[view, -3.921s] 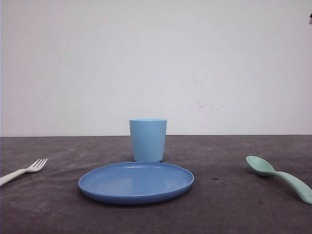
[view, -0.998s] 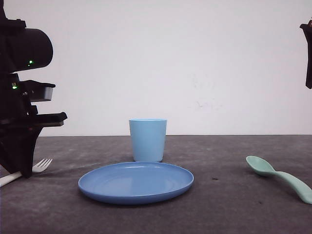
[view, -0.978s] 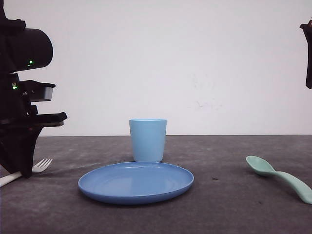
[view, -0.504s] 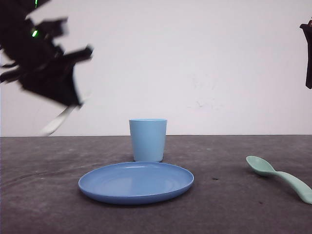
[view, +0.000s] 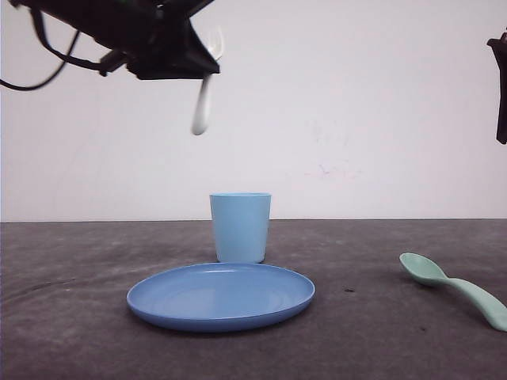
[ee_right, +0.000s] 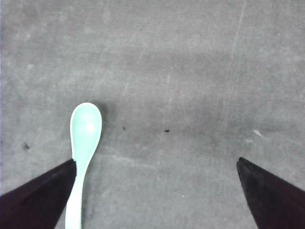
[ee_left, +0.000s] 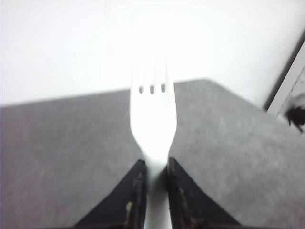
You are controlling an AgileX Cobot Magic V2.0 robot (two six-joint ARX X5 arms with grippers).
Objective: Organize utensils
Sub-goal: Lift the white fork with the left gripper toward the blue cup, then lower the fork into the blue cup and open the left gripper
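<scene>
My left pincer (ee_left: pixel 153 186) is clamped tight on the white fork (ee_left: pixel 152 126), its two dark fingers (ee_left: pixel 135 191) pressing the narrow neck of the handle from either side, so the tines stand out ahead of the fingertips. In the front view I hold that fork (view: pixel 203 103) high in the air, at about eleven o'clock from the light blue cup (view: pixel 240 227), well above the table; its handle end hangs down below my left pincer (view: pixel 194 59) and the picture there is blurred, so I cannot tell its exact tilt.

My right pincer (ee_right: pixel 155 191) is spread wide, holding nothing, hanging over the dark grey table (ee_right: pixel 190 71). The mint-green spoon (ee_right: pixel 84 148) lies flat on the cloth below it, bowl up, its handle running just beside my left-hand fingertip (ee_right: pixel 38 195); whether they touch I cannot tell. In the front view the spoon (view: pixel 455 289) rests on the table at about three o'clock from the round blue plate (view: pixel 220 297), well apart from it, bowl towards the plate.

The cup stands upright at twelve o'clock just behind the plate.
</scene>
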